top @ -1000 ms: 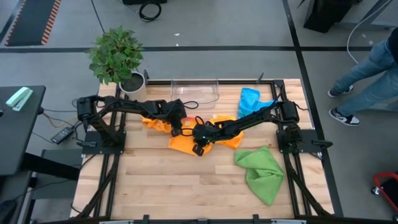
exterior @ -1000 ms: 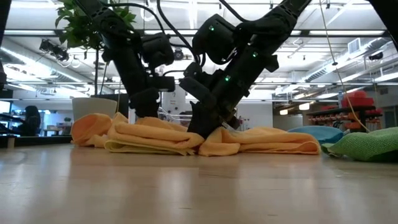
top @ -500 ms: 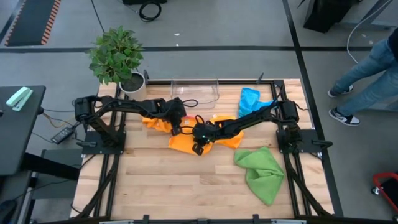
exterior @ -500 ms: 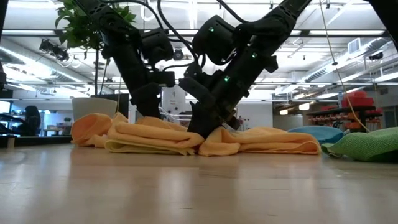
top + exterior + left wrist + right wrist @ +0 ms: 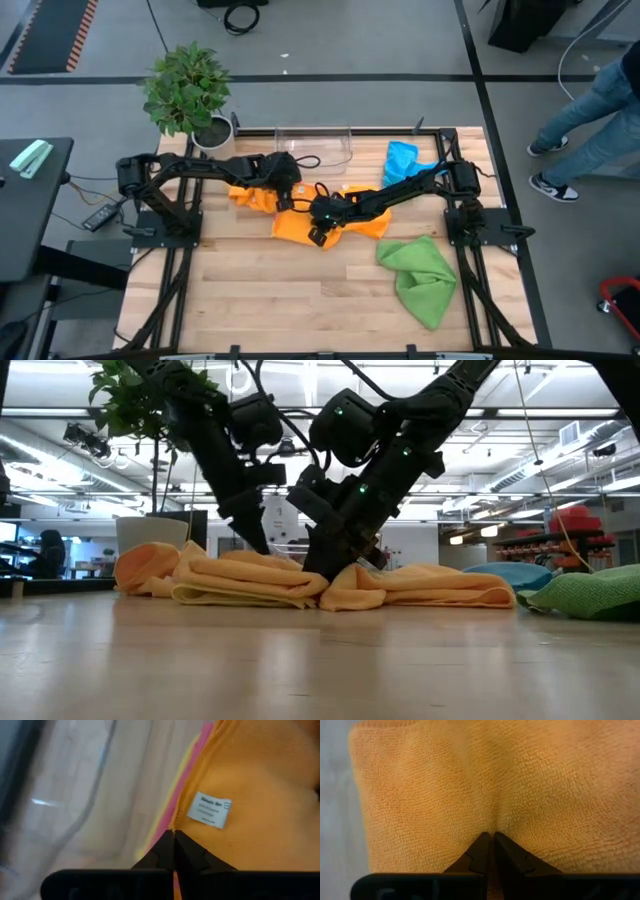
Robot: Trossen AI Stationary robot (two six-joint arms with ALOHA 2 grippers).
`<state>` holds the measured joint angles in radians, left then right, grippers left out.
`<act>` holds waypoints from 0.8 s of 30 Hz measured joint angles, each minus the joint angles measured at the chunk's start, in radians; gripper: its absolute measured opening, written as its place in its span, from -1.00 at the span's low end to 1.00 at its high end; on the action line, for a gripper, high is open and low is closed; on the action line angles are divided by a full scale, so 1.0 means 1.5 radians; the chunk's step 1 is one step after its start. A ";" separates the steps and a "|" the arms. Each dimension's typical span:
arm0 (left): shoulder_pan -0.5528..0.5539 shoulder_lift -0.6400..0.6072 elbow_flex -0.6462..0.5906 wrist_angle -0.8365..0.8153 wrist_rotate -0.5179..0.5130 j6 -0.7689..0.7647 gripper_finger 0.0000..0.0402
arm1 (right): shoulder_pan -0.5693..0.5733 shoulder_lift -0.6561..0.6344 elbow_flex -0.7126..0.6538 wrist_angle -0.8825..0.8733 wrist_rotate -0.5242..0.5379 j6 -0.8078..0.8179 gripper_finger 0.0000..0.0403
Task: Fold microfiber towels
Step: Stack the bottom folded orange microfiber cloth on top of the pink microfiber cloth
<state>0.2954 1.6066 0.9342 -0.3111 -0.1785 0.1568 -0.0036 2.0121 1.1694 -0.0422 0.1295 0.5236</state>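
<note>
The left gripper [image 5: 173, 836] is shut and empty just above the edge of the soft orange microfiber towel [image 5: 318, 222] by its white label [image 5: 209, 810]. The right gripper [image 5: 491, 839] nips a fold of the same cloth, which lies mid-table toward the wooden table's [image 5: 280, 300] far edge, near the clear plastic bin [image 5: 313, 146].

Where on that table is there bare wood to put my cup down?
The near-left wood, bordered by the orange towel and green towel, is bare. The far middle is crowded: both arms, towels, the clear bin, the blue towel.

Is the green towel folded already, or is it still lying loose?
Loose: the green towel lies crumpled and uneven on the table, no gripper touching it.
</note>
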 joint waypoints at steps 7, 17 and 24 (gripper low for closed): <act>0.033 0.008 0.005 -0.063 -0.001 0.031 -0.91 | 0.001 -0.008 0.000 -0.003 -0.019 -0.017 -0.81; 0.048 0.010 0.049 -0.095 -0.021 0.013 -0.51 | -0.002 -0.118 0.000 -0.022 -0.018 -0.055 -0.81; 0.045 0.010 0.167 -0.289 -0.019 0.012 -0.18 | -0.009 -0.197 0.001 -0.158 0.043 -0.018 -0.81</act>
<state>0.3635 1.6215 1.1844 -0.7449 -0.2076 0.1751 -0.0174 1.7165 1.1713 -0.2799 0.1937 0.4971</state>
